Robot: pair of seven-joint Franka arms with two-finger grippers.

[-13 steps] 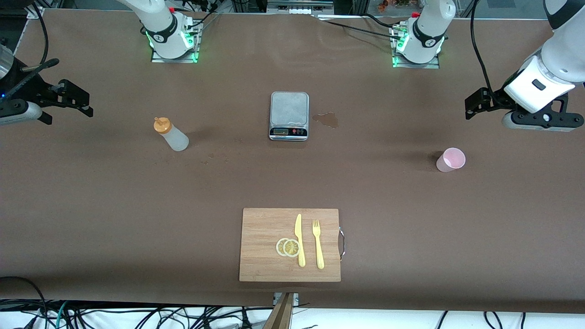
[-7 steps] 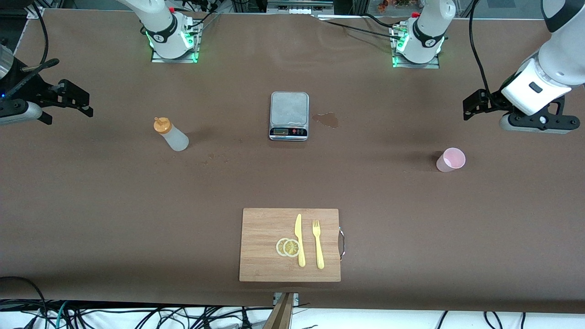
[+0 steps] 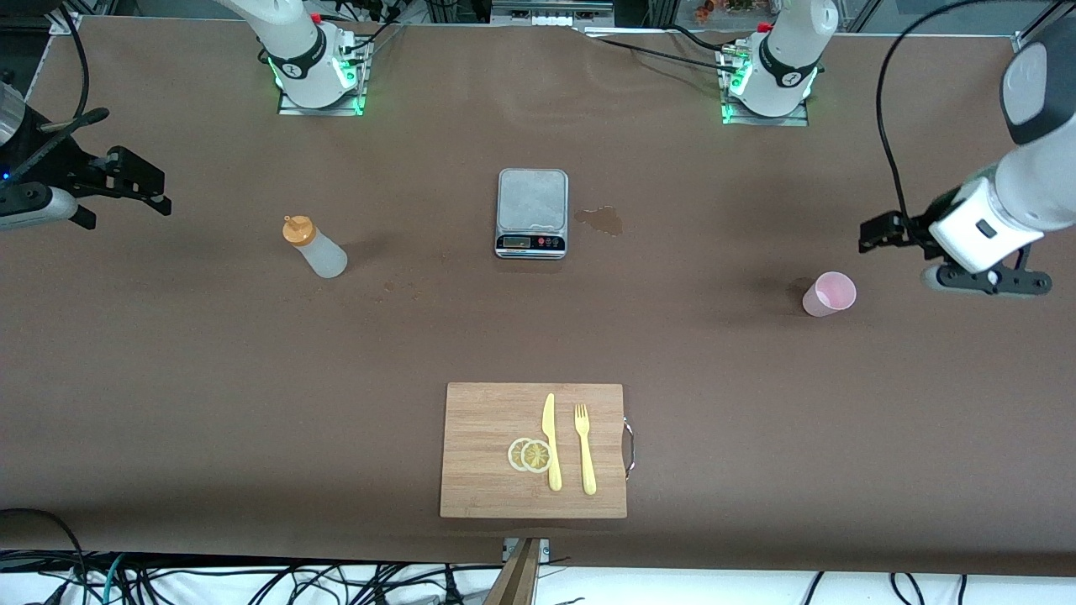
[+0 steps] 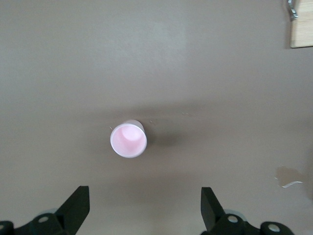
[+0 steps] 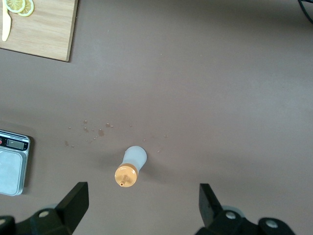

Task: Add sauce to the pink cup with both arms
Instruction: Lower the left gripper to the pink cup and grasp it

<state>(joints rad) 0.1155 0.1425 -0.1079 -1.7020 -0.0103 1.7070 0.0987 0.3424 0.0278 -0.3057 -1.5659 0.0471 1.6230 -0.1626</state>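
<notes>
Two Franka arms stand at the opening step of a sauce pour, with nothing yet grasped. The sauce (image 3: pixel 314 248), a whitish squeeze bottle with an orange cap, stands upright on the brown counter (image 3: pixel 252 378) in the left-centre of the front frame, toward the right arm's end. The pink cup (image 3: pixel 829 294) sits upright and apparently empty at right-centre, toward the left arm's end, well apart from the bottle. The left gripper (image 3: pixel 891 234), at the right edge of the frame, hangs above the counter just beside the cup with its fingers (image 4: pixel 76 208) spread wide and holding nothing; its wrist view looks straight down on the cup's rim. The right gripper (image 3: pixel 139 181), at the upper left edge, hovers with fingers (image 5: pixel 73 200) equally wide and empty, the bottle centred in its wrist view. A scale (image 3: pixel 532 213) sits at mid-frame, and a cutting board (image 3: pixel 487 420) with lemon slices, knife and fork lies nearer the camera. The approach is in hand; next, judging by the layout, each arm would need to descend and close on its own object, cup and bottle, before the two are brought together for the pour.
</notes>
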